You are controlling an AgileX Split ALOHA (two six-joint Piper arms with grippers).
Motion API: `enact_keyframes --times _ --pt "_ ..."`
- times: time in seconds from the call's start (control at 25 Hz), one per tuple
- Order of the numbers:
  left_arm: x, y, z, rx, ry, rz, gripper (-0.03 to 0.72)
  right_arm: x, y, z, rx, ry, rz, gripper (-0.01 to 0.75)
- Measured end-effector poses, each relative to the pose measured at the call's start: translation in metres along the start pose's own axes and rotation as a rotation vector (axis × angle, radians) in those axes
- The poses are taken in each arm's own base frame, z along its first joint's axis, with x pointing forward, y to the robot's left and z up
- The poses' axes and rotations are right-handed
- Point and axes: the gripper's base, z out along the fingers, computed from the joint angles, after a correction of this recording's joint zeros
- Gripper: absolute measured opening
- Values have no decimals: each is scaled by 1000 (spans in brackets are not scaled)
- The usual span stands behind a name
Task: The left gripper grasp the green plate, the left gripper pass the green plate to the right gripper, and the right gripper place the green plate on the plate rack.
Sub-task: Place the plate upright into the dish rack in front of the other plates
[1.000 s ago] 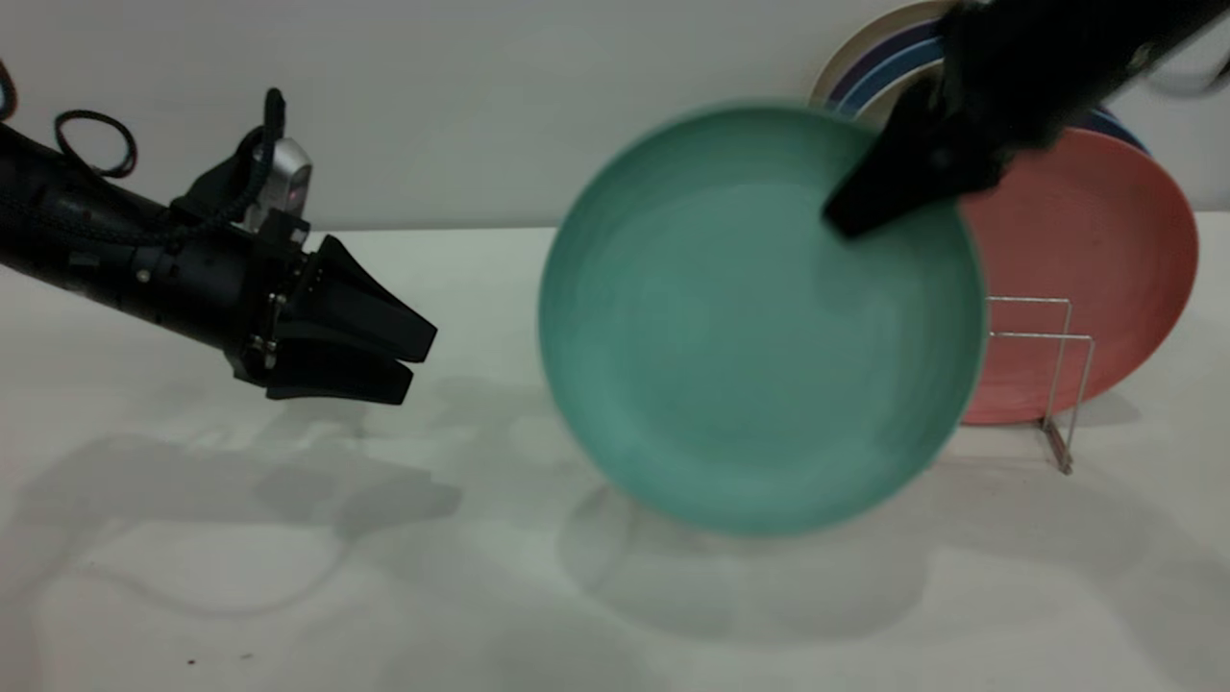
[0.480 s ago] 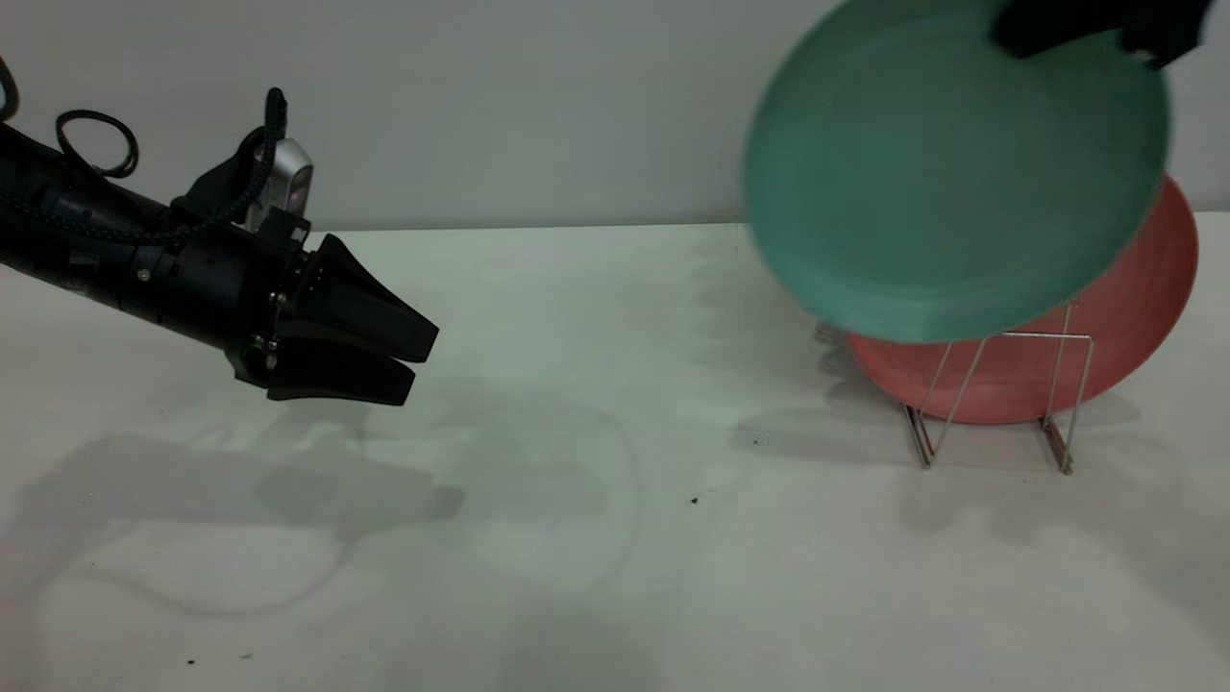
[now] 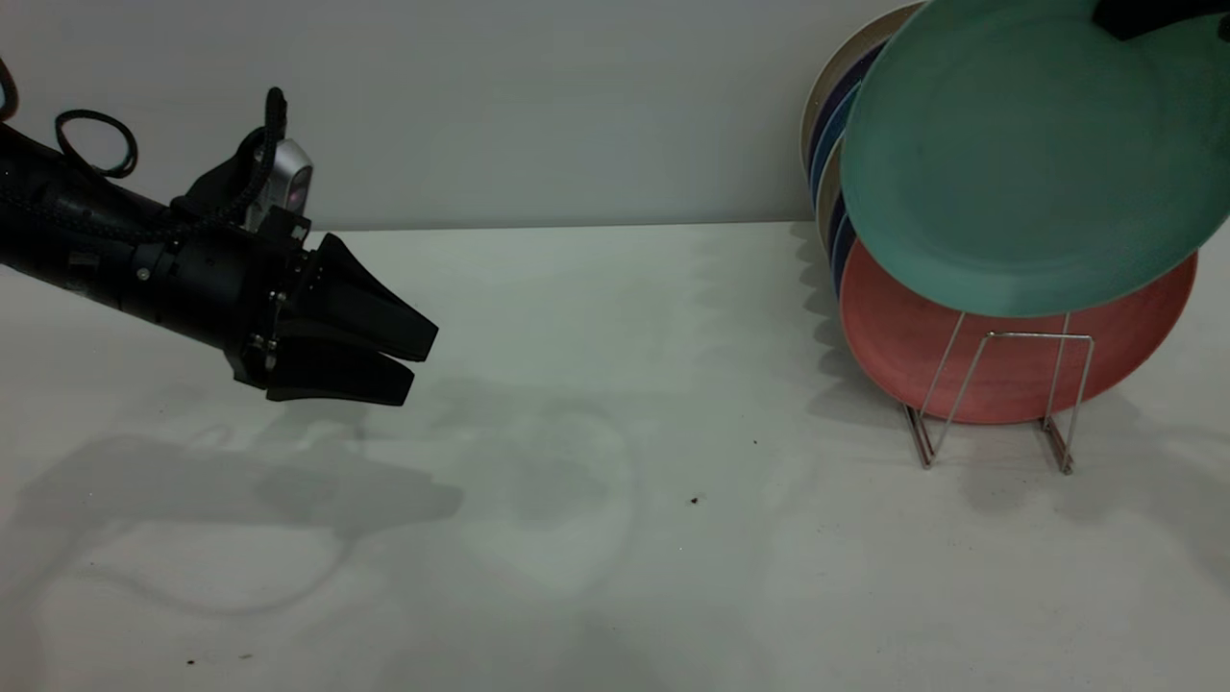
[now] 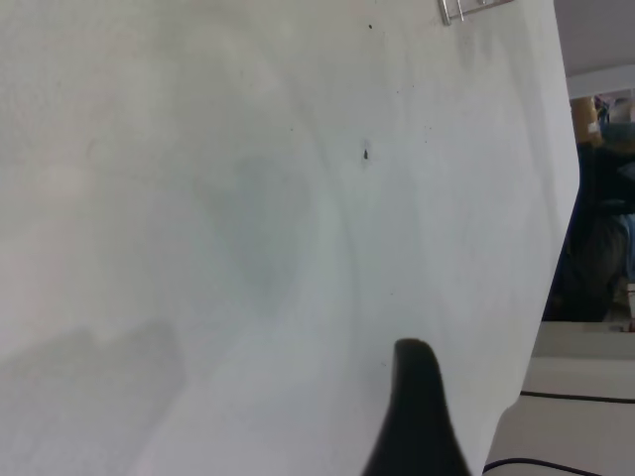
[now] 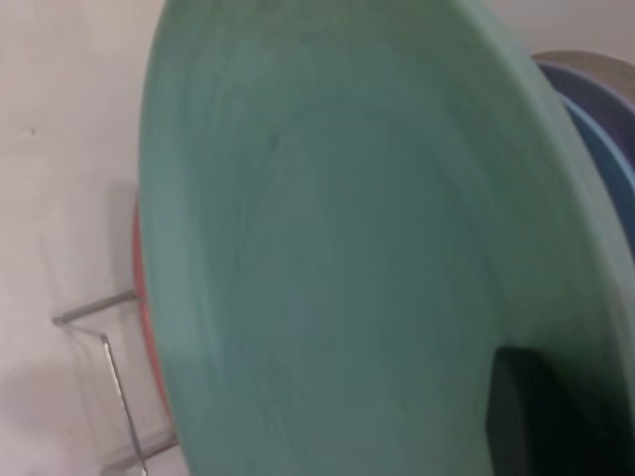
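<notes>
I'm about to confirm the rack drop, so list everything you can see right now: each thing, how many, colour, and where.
green plate: one, teal-green, held in the air above the rack's front loop, in front of the pink plate.
pink plate: one, salmon-pink, upright in the rack.
other plates: several, blue and cream edges, behind the pink one; count unclear.
plate rack: one, silver wire, table's right side.
table: one, white.
left gripper: one, black, open, empty, hovering at left.
right gripper: one, black, top right, gripping the green plate's upper rim.
</notes>
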Motion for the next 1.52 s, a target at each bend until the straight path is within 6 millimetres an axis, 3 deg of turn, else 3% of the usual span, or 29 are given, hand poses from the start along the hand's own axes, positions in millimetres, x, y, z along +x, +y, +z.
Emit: enact_keyframes --times 0.28,0.8,1.08,1.24,1.52 --pt "0 0 0 1 1 -2 589 9 13 5 -24 26 -28 68" --pt "0 0 0 1 1 -5 589 8 12 6 -7 3 24 73" --pt "0 -1 0 10 4 -5 589 16 19 21 -53 20 40 90" --pt "1 -2 0 19 8 -5 589 16 19 23 -57 21 41 154" --pt "1 -3 0 29 12 -5 589 16 20 23 -67 15 48 364"
